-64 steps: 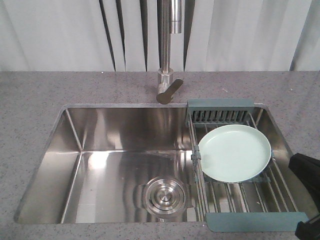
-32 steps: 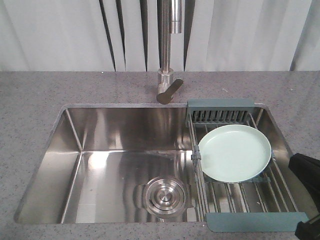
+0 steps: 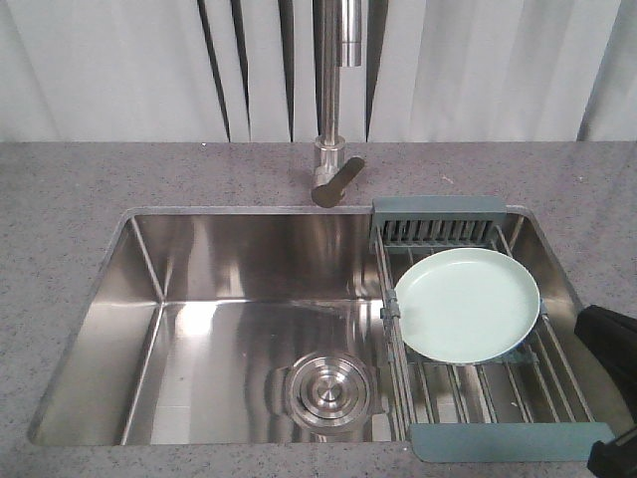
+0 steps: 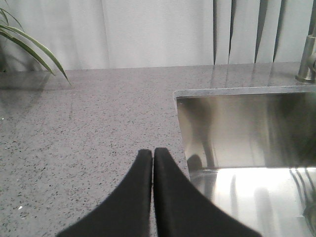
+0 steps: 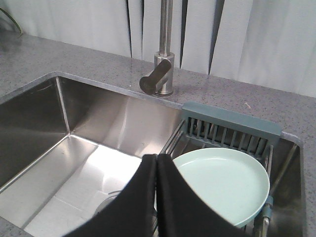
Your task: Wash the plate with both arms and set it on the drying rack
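The pale mint-green plate (image 3: 468, 304) lies face up on the drying rack (image 3: 498, 393), which spans the right end of the sink. In the right wrist view the plate (image 5: 224, 182) rests just right of my right gripper (image 5: 156, 158), which is shut with nothing between its fingers and hovers near the rack's (image 5: 232, 124) right side. Black parts of the right arm (image 3: 609, 344) show at the lower right of the front view. My left gripper (image 4: 152, 152) is shut and empty over the grey countertop (image 4: 89, 128), left of the sink's corner; it is out of the front view.
The steel sink (image 3: 139, 299) has a round drain (image 3: 326, 390) near its front middle. A tall faucet (image 3: 333, 100) stands behind it, handle pointing forward. White curtains hang behind the counter. Plant leaves (image 4: 29, 44) reach in at far left.
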Tool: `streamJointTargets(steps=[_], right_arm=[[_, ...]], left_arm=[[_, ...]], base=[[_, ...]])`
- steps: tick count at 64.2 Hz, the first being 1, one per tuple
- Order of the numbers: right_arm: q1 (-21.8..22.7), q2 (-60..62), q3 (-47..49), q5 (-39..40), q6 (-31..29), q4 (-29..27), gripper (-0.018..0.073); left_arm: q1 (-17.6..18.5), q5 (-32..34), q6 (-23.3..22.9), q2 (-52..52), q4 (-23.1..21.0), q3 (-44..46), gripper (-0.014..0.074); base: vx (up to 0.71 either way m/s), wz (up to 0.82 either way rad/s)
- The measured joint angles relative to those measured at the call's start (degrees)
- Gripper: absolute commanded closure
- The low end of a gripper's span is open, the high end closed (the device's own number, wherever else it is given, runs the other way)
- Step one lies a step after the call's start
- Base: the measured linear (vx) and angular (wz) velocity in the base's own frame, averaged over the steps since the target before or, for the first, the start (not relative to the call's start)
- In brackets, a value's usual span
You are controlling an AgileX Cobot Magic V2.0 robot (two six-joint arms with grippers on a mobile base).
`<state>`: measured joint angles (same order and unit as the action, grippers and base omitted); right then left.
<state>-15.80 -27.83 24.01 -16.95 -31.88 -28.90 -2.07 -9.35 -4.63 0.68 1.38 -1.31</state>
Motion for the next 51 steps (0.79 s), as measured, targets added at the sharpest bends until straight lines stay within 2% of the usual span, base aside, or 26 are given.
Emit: streamJointTargets(steps=[20, 30, 44, 51], right_arm=[[0.0, 0.0, 0.0, 0.0, 0.0, 0.4, 0.0563], [0.0, 1.5, -1.1, 0.1, -0.2, 6.2, 0.0563], [0.0, 11.0, -14.3, 1.3, 0.0, 8.4, 0.0563], [0.0, 16.9, -20.4, 1.6, 2.0, 9.4, 0.0563]], left_arm=[[0.0, 0.0, 0.0, 0.0, 0.0, 0.0, 0.0603], [0.0, 0.0, 0.0, 0.0, 0.0, 0.0, 0.0603], [0.0, 0.0, 0.0, 0.0, 0.0, 0.0, 0.0603], [0.0, 0.0, 0.0, 0.0, 0.0, 0.0, 0.0603]], base=[[0.00, 0.00], [0.00, 0.00], [0.00, 0.00], [0.00, 0.00]])
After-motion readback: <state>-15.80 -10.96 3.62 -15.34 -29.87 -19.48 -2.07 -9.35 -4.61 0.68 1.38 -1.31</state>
